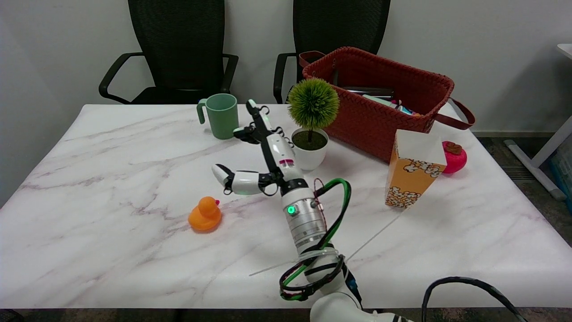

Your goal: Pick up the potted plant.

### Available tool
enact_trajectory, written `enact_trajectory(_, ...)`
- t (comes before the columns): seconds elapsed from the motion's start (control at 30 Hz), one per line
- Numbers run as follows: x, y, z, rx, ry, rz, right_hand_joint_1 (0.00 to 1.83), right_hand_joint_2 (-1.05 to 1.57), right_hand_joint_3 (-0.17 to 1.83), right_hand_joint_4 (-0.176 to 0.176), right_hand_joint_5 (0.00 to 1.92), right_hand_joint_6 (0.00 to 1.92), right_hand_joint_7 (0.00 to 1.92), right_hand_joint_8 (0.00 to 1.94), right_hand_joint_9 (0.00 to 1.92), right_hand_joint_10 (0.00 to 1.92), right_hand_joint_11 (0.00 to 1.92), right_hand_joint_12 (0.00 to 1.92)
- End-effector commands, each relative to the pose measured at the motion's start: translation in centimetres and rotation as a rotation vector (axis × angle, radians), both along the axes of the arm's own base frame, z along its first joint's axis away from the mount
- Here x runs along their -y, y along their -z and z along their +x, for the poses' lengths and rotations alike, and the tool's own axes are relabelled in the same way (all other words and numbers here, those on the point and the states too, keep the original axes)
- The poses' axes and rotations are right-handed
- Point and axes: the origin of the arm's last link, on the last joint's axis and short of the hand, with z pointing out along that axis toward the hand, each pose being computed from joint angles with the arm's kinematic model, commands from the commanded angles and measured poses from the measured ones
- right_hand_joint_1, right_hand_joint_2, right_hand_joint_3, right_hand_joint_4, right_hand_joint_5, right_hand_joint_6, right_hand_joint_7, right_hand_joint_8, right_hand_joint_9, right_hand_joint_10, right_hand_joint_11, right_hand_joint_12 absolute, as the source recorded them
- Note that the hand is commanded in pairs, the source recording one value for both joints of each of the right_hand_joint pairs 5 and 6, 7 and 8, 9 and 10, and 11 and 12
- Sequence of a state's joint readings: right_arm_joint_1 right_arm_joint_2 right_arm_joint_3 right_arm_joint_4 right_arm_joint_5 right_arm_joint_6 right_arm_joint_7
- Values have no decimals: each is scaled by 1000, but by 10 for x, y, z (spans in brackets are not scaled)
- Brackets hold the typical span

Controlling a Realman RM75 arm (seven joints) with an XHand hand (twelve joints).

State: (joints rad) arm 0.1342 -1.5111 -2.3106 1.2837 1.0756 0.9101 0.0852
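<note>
The potted plant (311, 129) stands upright near the table's far middle: a round green tuft on a thin stem in a small white pot. My right hand (263, 150) hovers just left of the pot, fingers spread and stretched toward the back, thumb pointing left. It holds nothing. The hand's edge lies close against the pot's left side; whether it touches cannot be told.
A red woven basket (415, 96) with items inside sits right behind the plant. A green mug (220, 115) stands to the left, an orange rubber duck (205, 214) in front, a popcorn box (413, 167) and a pink toy (455, 156) to the right. Two black chairs behind.
</note>
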Motion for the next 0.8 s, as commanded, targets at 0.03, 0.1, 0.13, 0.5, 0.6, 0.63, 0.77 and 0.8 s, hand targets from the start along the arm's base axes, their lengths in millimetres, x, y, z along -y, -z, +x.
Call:
enact_trajectory(0.03,-28,-30,-10,191,-6,-99,1032,491,678,0,111,111,573,573,562,562,503,503)
enact_trajectory(0.1,-32,-32,-11,208,-8,-107,1030,492,676,0,112,112,568,568,563,563,498,498)
enact_trajectory(0.13,-34,-34,-12,220,-6,-110,1028,497,673,0,113,113,563,563,563,563,495,495)
enact_trajectory(0.5,-42,-43,-20,286,1,-107,1003,529,661,0,117,117,522,522,568,568,408,408)
enact_trajectory(0.6,-45,-45,-22,291,3,-118,998,533,664,0,116,116,520,520,544,544,350,350)
enact_trajectory(0.63,-47,-46,-22,300,3,-126,998,533,662,0,114,114,518,518,538,538,339,339)
enact_trajectory(0.77,-54,-47,-23,323,-6,-149,996,535,663,0,109,109,503,503,511,511,305,305)
enact_trajectory(0.8,-56,-47,-24,326,-7,-153,995,536,665,0,109,109,498,498,504,504,301,301)
